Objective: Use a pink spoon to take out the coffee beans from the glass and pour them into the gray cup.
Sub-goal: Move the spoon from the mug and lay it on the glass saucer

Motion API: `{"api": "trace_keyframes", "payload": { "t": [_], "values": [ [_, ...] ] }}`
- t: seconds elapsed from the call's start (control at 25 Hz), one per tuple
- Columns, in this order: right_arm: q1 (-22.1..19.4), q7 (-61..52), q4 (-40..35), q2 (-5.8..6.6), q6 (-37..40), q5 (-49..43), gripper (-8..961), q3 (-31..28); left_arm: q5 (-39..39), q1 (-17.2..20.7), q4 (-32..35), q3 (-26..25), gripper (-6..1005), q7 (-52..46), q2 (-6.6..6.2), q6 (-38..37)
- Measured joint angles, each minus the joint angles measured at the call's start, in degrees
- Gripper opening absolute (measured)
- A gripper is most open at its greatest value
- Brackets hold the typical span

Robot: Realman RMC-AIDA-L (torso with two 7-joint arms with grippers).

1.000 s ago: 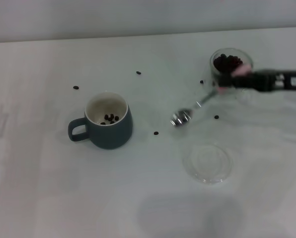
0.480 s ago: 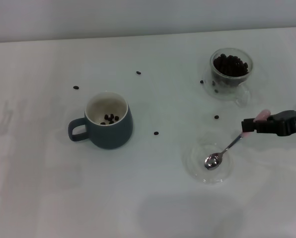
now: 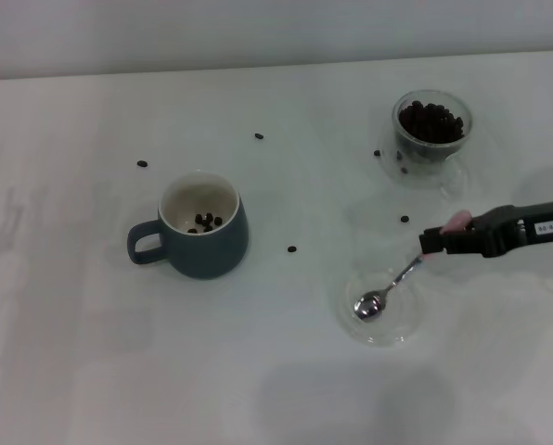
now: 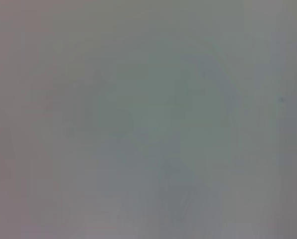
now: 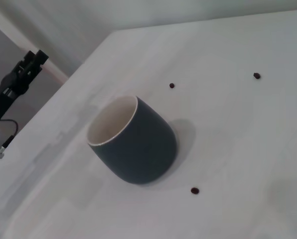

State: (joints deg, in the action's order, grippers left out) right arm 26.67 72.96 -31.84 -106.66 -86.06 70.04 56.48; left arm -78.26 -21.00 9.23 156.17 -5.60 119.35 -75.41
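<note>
My right gripper (image 3: 434, 243) reaches in from the right and is shut on the pink spoon (image 3: 395, 282) at its pale handle. The spoon's shiny bowl, with no beans showing in it, hangs low over the flat clear saucer (image 3: 388, 332); I cannot tell whether it touches. The glass (image 3: 431, 125) stands at the back right, full of dark coffee beans (image 3: 430, 119). The gray cup (image 3: 202, 227) stands left of centre with a few beans on its white bottom, and the right wrist view shows the cup (image 5: 133, 142) too. My left gripper shows at the left of that view.
Loose beans lie on the white table: one (image 3: 291, 248) between cup and saucer, one (image 3: 405, 219) behind the spoon, others at the back (image 3: 258, 136) and far left (image 3: 142, 164). My left gripper (image 5: 16, 82) shows beyond the table's edge in the right wrist view.
My right gripper carried the spoon from beside the glass down toward the front, over the saucer. In the last half second it moved a little further left. The cup and glass stayed put.
</note>
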Motion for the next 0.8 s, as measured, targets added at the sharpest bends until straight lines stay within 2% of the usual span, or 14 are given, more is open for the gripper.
{"api": "trace_keyframes", "payload": {
  "t": [0.4, 0.8],
  "values": [
    [1.08, -2.37, 0.02, -0.77, 5.01, -2.39, 314, 0.18, -0.12, 0.0, -0.06, 0.0, 850, -0.02, -0.02, 0.0],
    [0.65, -2.92, -0.65, -0.74, 7.12, -3.35, 399, 0.04, -0.14, -0.51, 0.0, 0.01, 850, -0.02, -0.09, 0.0]
  ]
}}
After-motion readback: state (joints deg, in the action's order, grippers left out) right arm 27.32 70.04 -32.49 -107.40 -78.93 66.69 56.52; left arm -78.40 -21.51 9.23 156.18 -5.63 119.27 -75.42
